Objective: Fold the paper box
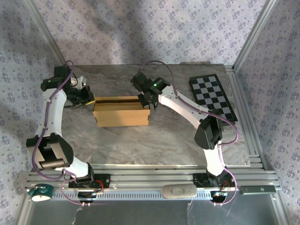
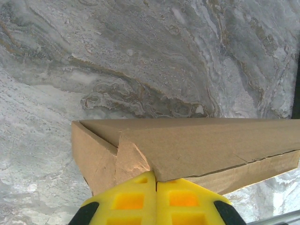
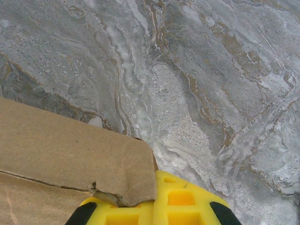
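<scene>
Box (image 1: 121, 112) looks nearly folded. Left pincer (image 1: 90, 98) and right pincer (image 1: 146, 101), both shut on the cardboard, touch its ends. Next calls for pressing inward, I'd judge.

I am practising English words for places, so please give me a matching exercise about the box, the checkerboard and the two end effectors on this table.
Things:
1. box
2. checkerboard
3. left end effector
4. right end effector

Places:
A. at the right end of the box
B. lying flat on the right side of the table
C. in the middle of the table
D. at the left end of the box

Pairs: 1-C, 2-B, 3-D, 4-A
</scene>
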Controlling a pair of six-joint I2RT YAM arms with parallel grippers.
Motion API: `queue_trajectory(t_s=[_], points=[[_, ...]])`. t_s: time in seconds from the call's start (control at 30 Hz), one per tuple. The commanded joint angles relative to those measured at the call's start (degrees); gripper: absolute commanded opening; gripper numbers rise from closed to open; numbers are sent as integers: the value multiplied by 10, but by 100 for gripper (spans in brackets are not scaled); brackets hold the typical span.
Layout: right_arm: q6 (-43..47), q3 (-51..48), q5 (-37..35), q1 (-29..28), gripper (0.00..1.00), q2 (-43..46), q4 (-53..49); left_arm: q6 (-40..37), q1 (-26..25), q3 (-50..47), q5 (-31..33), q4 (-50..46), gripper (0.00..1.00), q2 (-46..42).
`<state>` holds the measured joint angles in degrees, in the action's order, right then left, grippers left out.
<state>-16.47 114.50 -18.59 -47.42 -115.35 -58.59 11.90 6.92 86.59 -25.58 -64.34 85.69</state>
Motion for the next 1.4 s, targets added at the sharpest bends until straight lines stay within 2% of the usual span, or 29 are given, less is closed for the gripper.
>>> queue_trajectory(t_s=[0.0, 0.73, 1.17, 1.37], points=[[2, 19, 27, -9, 0, -20, -11, 2, -3, 3, -69, -7, 0, 4], [1, 56, 42, 1, 0, -48, -27, 1, -2, -8, -88, -2, 0, 2], [2, 62, 37, 5, 0, -50, -23, 18, 3, -51, -173, 36, 0, -22], [27, 67, 32, 10, 0, -54, -21, 15, 4, -52, -169, 30, 0, -28]])
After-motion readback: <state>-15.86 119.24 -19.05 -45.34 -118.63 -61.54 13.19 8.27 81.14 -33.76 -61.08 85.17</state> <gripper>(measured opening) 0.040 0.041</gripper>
